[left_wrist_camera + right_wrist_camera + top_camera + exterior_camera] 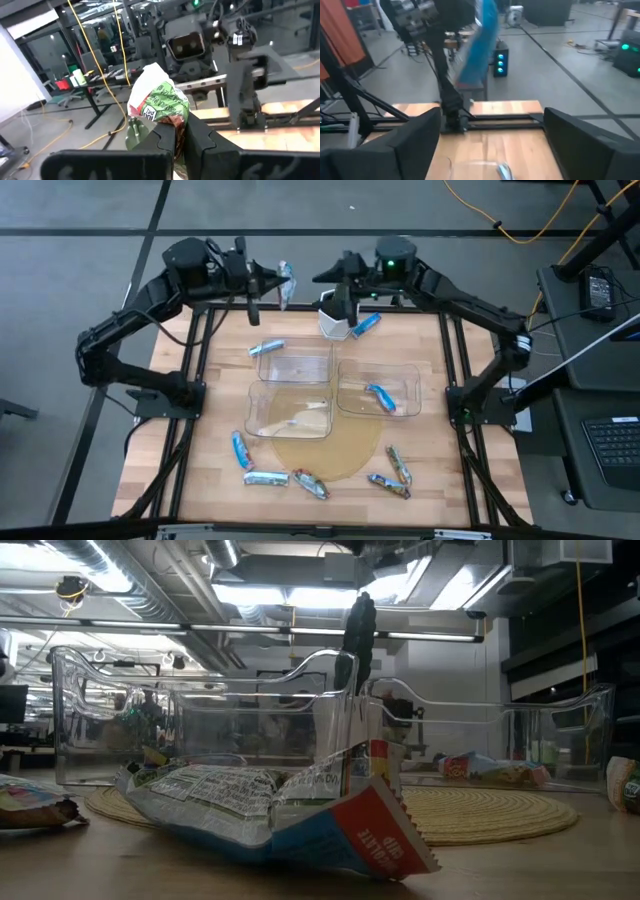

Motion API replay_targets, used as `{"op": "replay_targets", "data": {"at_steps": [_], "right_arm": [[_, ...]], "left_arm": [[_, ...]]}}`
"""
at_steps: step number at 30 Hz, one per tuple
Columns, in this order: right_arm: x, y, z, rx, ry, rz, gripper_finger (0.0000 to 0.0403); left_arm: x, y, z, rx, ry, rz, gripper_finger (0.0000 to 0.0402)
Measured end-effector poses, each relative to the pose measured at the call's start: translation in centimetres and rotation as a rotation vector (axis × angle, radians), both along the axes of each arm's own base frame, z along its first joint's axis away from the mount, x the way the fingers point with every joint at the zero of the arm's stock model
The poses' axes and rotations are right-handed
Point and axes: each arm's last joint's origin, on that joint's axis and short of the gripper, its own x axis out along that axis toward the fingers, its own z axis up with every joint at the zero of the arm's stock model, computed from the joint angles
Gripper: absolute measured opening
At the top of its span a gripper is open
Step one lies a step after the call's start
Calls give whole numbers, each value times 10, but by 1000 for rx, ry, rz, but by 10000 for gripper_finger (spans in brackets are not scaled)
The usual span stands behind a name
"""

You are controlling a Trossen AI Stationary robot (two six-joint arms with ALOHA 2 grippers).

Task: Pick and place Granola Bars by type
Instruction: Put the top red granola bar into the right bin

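Note:
My left gripper (274, 280) hangs above the table's far edge, left of centre, shut on a granola bar (287, 280) with a white and green wrapper (157, 97). My right gripper (333, 283) faces it from the right, also over the far edge, with its fingers wide open (490, 135) and nothing between them. In the right wrist view a blurred blue bar (481, 40) shows beside the left arm. Another blue bar (367, 323) lies on the table's far side. One blue bar (380, 395) lies in the right clear bin. Several more bars (266, 478) lie along the near edge. My left gripper pinches the granola bar between its two fingers around its middle. The rest of the wrapper sticks out on both sides of the fingers (197, 135). The bar is lifted clear of the table.
Three clear bins (295, 362) (290, 408) (405, 370) stand mid-table, partly on a round woven mat (330, 452). A silver-blue bar (268, 347) lies left of the far bin. In the low view a crumpled wrapper (280, 810) lies in front of the bins. Black frame rails border the table.

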Motion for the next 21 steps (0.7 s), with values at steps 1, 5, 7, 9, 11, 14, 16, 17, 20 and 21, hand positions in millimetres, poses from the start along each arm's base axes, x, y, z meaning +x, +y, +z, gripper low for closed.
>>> {"op": "replay_targets", "data": {"at_steps": [1,5,7,9,11,14,16,17,20,21], "right_arm": [[5,0,1,1,-3,7,354],[22,0,3,-4,-14,28,351],[27,0,4,-5,-22,46,351],[31,-1,4,-3,-26,55,350],[34,-2,1,11,-21,75,350],[35,-1,1,31,-20,98,350],[34,0,2,27,-30,103,350],[34,0,3,27,-30,103,350],[35,0,2,27,-29,103,350],[35,0,2,27,-29,103,350]], "left_arm": [[3,0,-1,5,12,-5,6],[11,-4,-1,27,24,-17,7],[13,-4,-1,40,31,-4,7],[17,-5,-2,50,33,-6,7],[18,-6,-3,54,36,-13,7],[19,-7,-3,68,43,5,7],[21,-8,-4,78,49,12,6],[22,-8,-4,82,50,11,6],[24,-9,-1,100,19,5,7],[25,-9,-1,102,14,1,7]]}}
